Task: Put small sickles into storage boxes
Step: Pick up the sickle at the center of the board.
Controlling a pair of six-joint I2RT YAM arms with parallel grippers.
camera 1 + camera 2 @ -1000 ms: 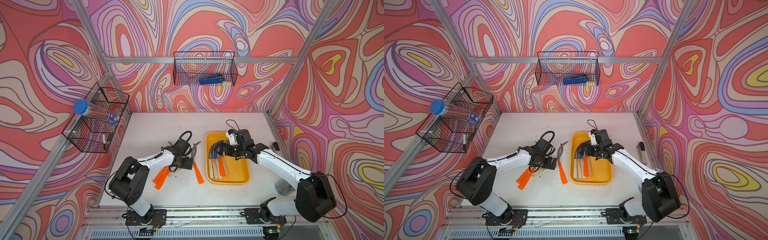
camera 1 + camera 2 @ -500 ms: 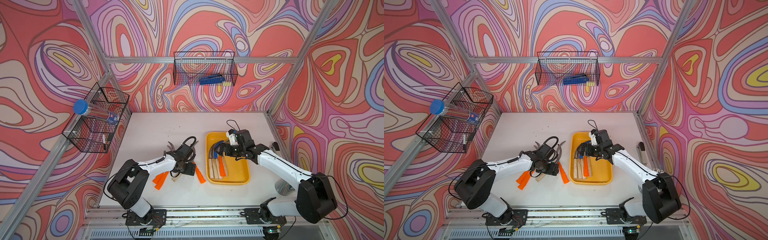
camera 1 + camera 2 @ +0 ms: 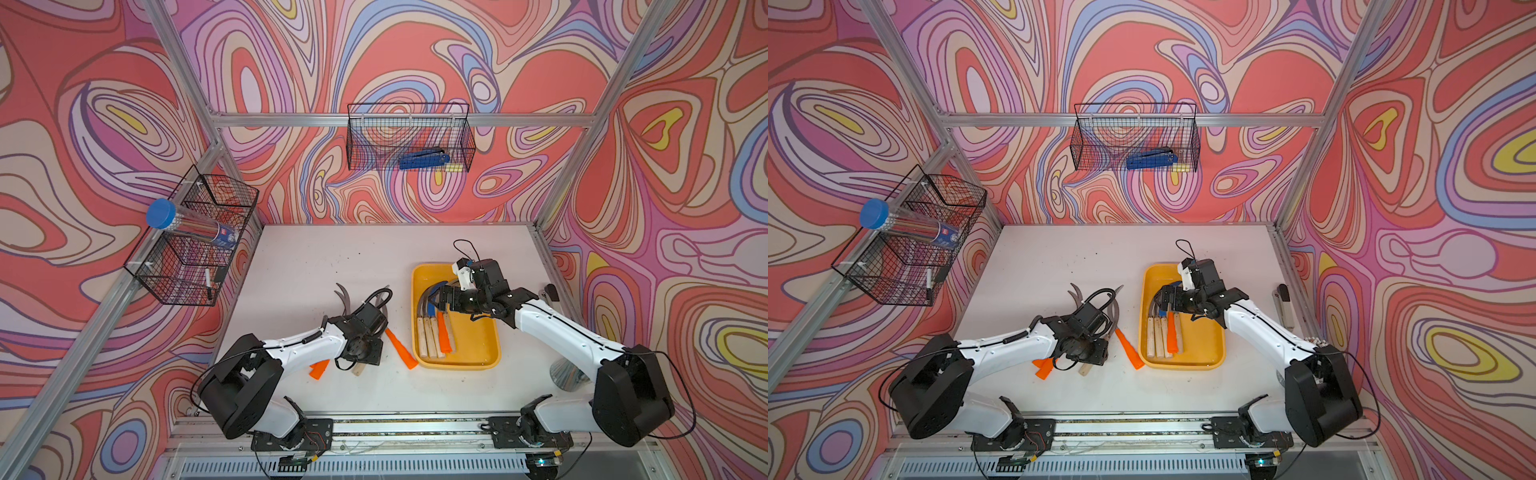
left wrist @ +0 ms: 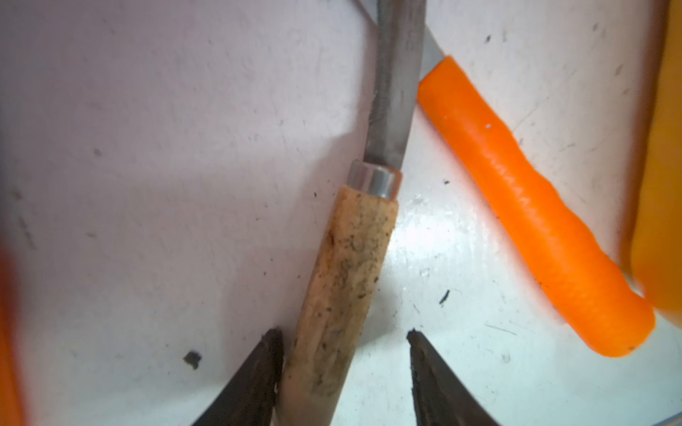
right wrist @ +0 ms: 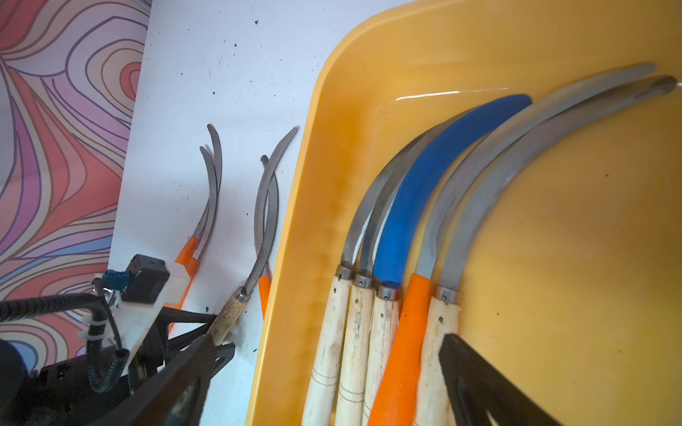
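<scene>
Left wrist view gives me what the top views hide under the wrist. The left gripper [image 4: 345,372] straddles the butt end of a wood-handled sickle [image 4: 347,265] lying flat on the table [image 4: 147,184]. One finger [image 4: 258,376] sits against the handle's side. The other stands apart, with white table showing in the gap. Jaws about half spread, nothing clamped or lifted that I can see.

Right wrist view: five sickles [image 5: 383,332] lie in the yellow tray [image 5: 572,276], handles side by side along the long wall toward the left arm. Four handles are wood and one is orange, and one blade is blue [image 5: 424,184]. In both top views the right gripper [image 3: 444,300] covers most of those blades. It hangs over the tray's far end, jaws at full spread, holding nothing.

Edges:
- An orange-handled sickle [image 3: 400,353] lies between the left gripper and the tray, its butt just beside the tray's near corner. Touching or not, I cannot tell.
- Its blade is crossed by the wood-handled sickle's blade.
- More orange handles [image 3: 319,369] poke out from under the left forearm.
- The tray's half toward the right arm is bare floor.
- The table's far strip is open.
- Wire baskets [image 3: 409,137] hang on the walls, well apart from both arms.
</scene>
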